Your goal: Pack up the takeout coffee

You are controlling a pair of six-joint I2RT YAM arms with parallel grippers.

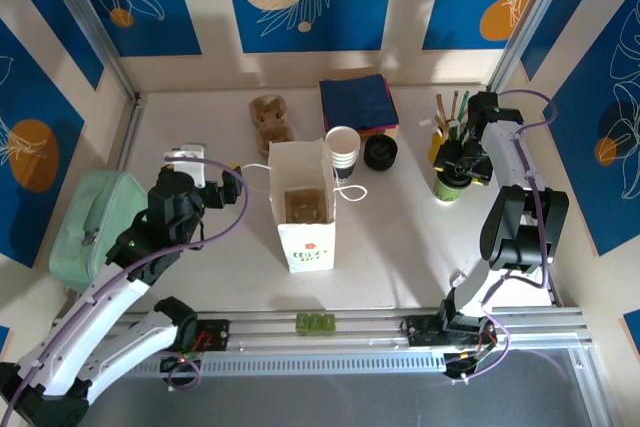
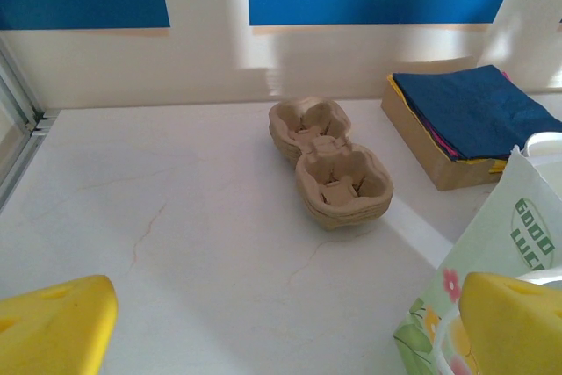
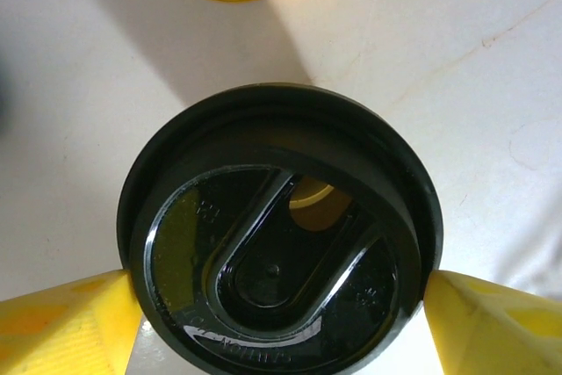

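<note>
The takeout coffee is a small light green cup with a round black lid, standing at the right of the table. My right gripper is directly above it. From the right wrist, the right gripper has one yellow finger against each side of the lid's rim. My left gripper hovers left of the paper bag. In the left wrist view the left gripper is wide open over bare table, nothing between its fingers.
The open white bag holds a brown insert. Behind it are a stack of lidless white cups, loose black lids, blue napkins and brown pulp trays. A stirrer holder stands behind the coffee. A green pouch lies far left.
</note>
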